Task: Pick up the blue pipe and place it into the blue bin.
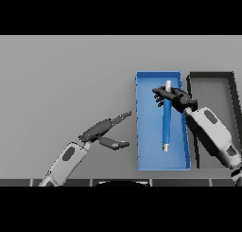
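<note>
Lying lengthwise inside the blue bin (pixel 141 131), the blue pipe (pixel 167 120) is a thin, straight, smooth rod with a short pale grey cap at each end. It runs from the far part of the bin toward the near part, roughly along the bin's middle. The bin is a shallow rectangular tray with thin upright walls and a flat floor of the same matte blue.

Just to its right, nearly touching, sits a second tray, the dark bin (pixel 229 91), of like shape, with black walls and a grey floor; its near part is hidden behind the right forearm.

The right hand (pixel 174 96) reaches over the far part of the blue bin, its dark fingers curled round the upper end of the pipe just below the cap. Whether the pipe's lower end rests on the bin floor or hangs just above it cannot be told.

The left hand (pixel 103 130) is over bare table (pixel 61 79) left of the blue bin, its fingers stretched out and spread from the thumb, holding nothing.

The table is a flat, plain grey surface.

In all: one pipe, two bins, two hands.
</note>
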Available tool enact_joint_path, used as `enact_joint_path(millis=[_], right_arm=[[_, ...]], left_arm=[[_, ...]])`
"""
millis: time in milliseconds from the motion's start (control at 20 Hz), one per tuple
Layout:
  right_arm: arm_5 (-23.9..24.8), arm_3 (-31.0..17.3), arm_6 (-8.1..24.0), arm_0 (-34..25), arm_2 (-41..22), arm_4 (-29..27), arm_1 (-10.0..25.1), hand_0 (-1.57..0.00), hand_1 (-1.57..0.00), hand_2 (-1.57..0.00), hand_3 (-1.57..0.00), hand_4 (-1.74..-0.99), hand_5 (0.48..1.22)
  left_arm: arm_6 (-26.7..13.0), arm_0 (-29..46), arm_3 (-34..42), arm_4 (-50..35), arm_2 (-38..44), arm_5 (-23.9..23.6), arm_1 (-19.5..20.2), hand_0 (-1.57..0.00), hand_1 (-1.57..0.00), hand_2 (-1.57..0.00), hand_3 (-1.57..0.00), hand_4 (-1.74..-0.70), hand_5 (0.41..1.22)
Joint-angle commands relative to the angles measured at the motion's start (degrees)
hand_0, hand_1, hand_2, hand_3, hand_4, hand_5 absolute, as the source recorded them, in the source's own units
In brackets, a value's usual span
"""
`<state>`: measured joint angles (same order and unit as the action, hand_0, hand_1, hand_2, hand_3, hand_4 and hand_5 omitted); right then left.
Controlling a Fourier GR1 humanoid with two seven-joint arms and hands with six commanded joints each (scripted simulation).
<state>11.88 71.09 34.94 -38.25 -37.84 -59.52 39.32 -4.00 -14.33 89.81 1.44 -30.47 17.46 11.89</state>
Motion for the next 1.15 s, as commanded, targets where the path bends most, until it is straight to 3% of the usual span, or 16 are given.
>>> enact_joint_path(millis=[0,100,300,550,700,1100], right_arm=[[-1.5,0.2,0.0,-0.7,-2.3,-0.1,1.1,-0.53,-0.48,-0.46,-0.37,-1.285,1.141],[-2.6,-0.2,0.0,-2.2,-5.0,0.0,2.7,-0.34,-0.31,-0.29,-0.23,-1.208,1.028],[-5.4,-1.4,-1.6,-3.4,-10.1,7.3,3.4,-0.14,-0.12,-0.12,-0.1,-1.131,0.857],[-4.4,-3.8,-2.7,-4.2,-11.7,10.8,2.4,-0.04,-0.04,-0.04,-0.03,-1.124,0.717],[-4.5,-3.2,-4.5,-3.5,-11.0,10.1,2.5,-0.02,-0.02,-0.02,-0.02,-1.119,0.695],[-6.4,-3.5,-5.2,-3.5,-10.6,9.5,3.0,-0.01,-0.01,-0.01,-0.01,-1.129,0.677]], left_arm=[[-0.1,0.2,0.4,-0.1,0.0,0.0,0.1,0.0,0.0,0.0,0.0,-0.89,0.453],[-0.2,0.1,-0.1,0.1,0.0,-0.3,-0.1,0.0,0.0,0.0,0.0,-0.89,0.452],[0.2,0.3,0.8,-0.2,0.0,-0.2,0.0,0.0,0.0,0.0,0.0,-0.9,0.45],[0.2,1.0,0.6,0.0,-0.4,-0.3,-0.3,0.0,0.0,0.0,0.0,-0.91,0.458],[-0.3,0.1,0.7,-0.8,0.2,0.0,-0.4,0.0,0.0,0.0,0.0,-0.92,0.462],[-1.0,0.4,0.6,-0.7,-0.4,-0.2,-1.2,0.0,0.0,0.0,0.0,-0.92,0.468]])
